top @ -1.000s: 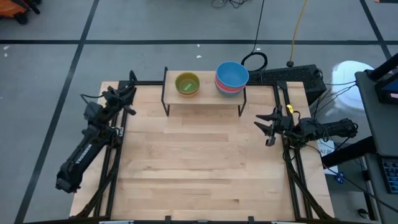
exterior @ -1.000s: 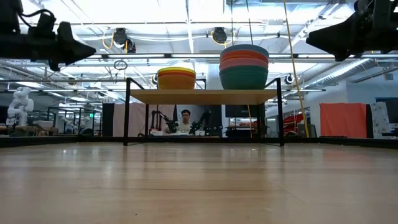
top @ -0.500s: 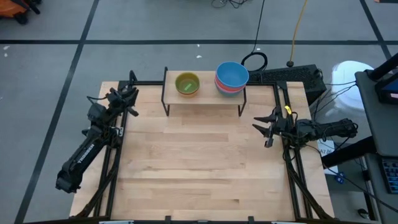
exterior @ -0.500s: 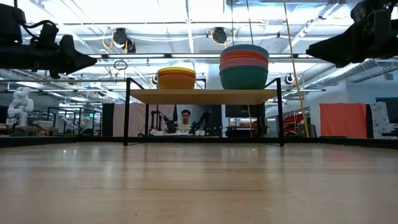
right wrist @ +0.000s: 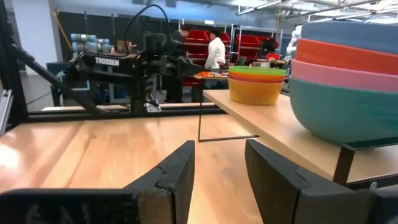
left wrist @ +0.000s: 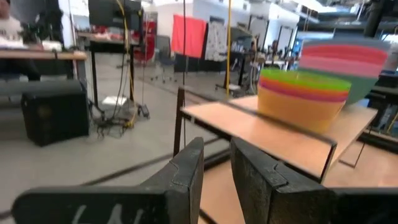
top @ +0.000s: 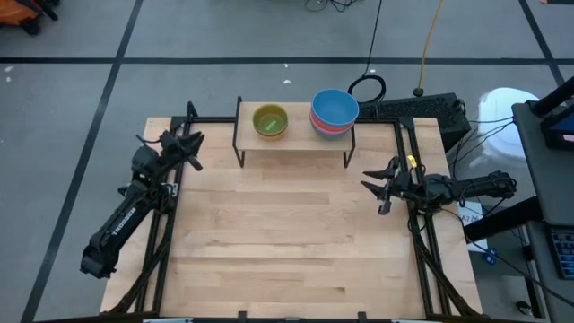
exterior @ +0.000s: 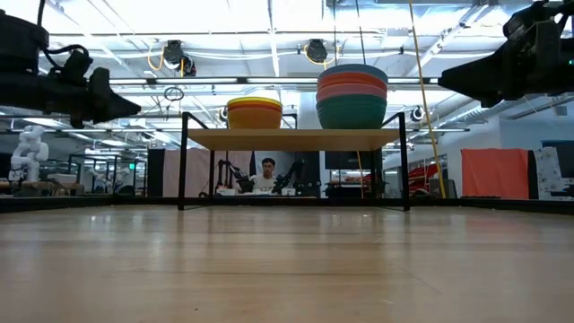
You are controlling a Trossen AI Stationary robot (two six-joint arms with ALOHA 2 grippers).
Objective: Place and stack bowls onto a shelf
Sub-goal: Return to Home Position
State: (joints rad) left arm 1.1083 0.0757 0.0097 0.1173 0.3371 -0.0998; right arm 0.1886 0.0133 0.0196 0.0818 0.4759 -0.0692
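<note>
The shelf (top: 296, 140) stands at the table's far edge on thin black legs. On its left part rests a stack of bowls with a green one on top (top: 269, 120), over orange and yellow ones (exterior: 254, 113). On its right part rests a taller stack (top: 334, 109): blue on top, then red, pink and teal (exterior: 352, 97). My left gripper (top: 195, 152) hovers left of the shelf, empty, its fingers a little apart (left wrist: 216, 163). My right gripper (top: 375, 192) hovers right of the shelf and nearer, open and empty (right wrist: 219, 158).
Bare light-wood tabletop (top: 287, 242) lies between the arms and in front of the shelf. Black frame rails run along the table's sides (top: 421, 242). A black box and cables (top: 413, 108) lie behind the shelf. A person (exterior: 266, 175) sits far off in the room.
My left gripper has moved toward the table's right and near edges and a little down, coming closer to the shelf's left end. My right gripper has moved slightly toward the table's left edge. The bowls and the shelf have stayed still.
</note>
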